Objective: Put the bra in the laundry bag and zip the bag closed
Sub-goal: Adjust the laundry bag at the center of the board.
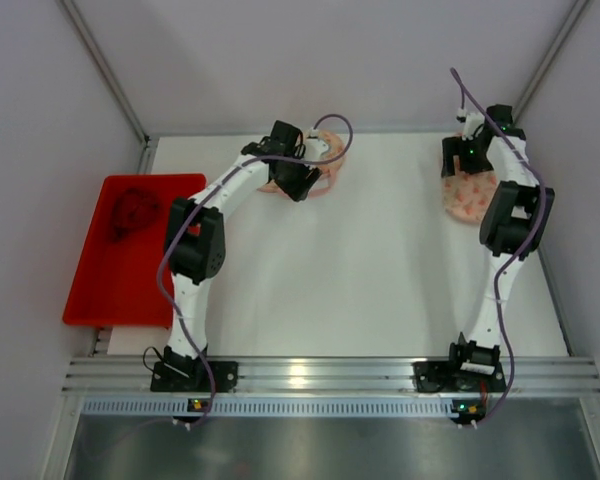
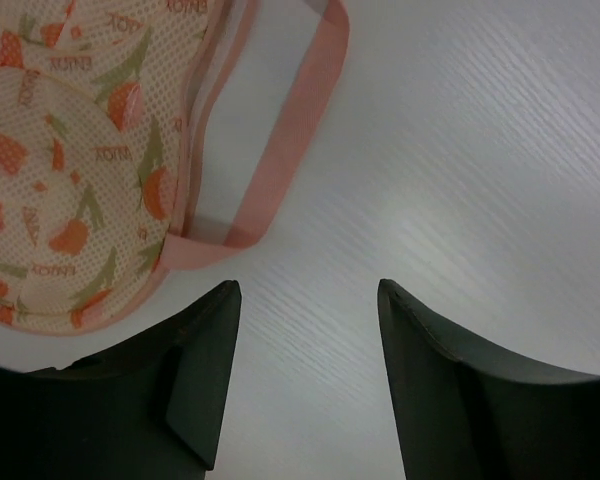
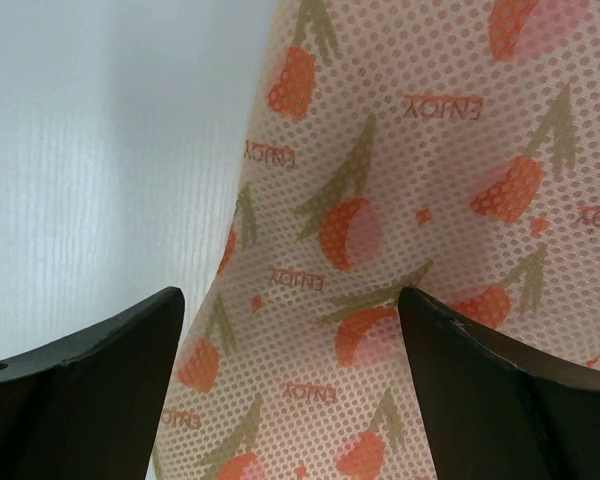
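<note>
One red tray [image 1: 110, 290] at the left of the table [image 2: 480, 150], dark crumpled bra [image 1: 128, 212] inside | laundry bag [image 2: 70, 170] far centre, second mesh piece [image 3: 410, 220] far right | left gripper [image 2: 307, 300] jaws apart over bare table beside the bag, holding nothing | right gripper [image 3: 290, 300] jaws wide above the mesh, nothing clamped

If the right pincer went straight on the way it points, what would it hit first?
Most likely the tulip-print mesh laundry bag, which fills the view between and beyond the open jaws of the right pincer and lies on the white table. How far off it is cannot be judged.
</note>
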Tool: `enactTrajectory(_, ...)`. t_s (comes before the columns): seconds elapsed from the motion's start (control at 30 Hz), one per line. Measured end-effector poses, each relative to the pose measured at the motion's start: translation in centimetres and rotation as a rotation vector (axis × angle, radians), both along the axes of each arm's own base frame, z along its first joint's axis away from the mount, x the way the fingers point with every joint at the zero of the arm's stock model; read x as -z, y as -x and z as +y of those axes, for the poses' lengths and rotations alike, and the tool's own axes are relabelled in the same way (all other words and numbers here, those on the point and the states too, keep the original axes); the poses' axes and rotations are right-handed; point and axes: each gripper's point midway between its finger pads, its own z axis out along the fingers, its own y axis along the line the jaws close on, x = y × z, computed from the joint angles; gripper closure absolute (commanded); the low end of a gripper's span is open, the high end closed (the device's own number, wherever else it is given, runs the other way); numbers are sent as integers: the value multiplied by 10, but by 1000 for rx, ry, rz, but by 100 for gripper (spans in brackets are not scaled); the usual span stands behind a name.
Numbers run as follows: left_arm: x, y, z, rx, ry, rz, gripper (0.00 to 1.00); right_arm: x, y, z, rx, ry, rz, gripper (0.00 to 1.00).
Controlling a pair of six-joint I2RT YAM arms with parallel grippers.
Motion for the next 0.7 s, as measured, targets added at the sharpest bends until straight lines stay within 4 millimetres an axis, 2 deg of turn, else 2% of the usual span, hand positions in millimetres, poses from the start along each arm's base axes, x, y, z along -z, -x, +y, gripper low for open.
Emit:
enactTrajectory(0.17,31,-33,-12,91,-52,-36,40,-9,5,16,-51,-89,-12,12)
enactTrajectory(0.33,52,-49,-16,107,-80,-43,39,-18,21,32,-79,-152,0,19)
enactTrajectory(0.47,56,-54,-17,103,-80,-48,41,-5,29,37,-69,-180,33,25)
enactTrajectory(0.6,59,-56,-17,95,-89,-53,45,13,42,40,-63,-193,79,25)
enactTrajectory(0.7,70,-59,-14,95,-112,-52,55,16,53,42,-74,-197,94,23)
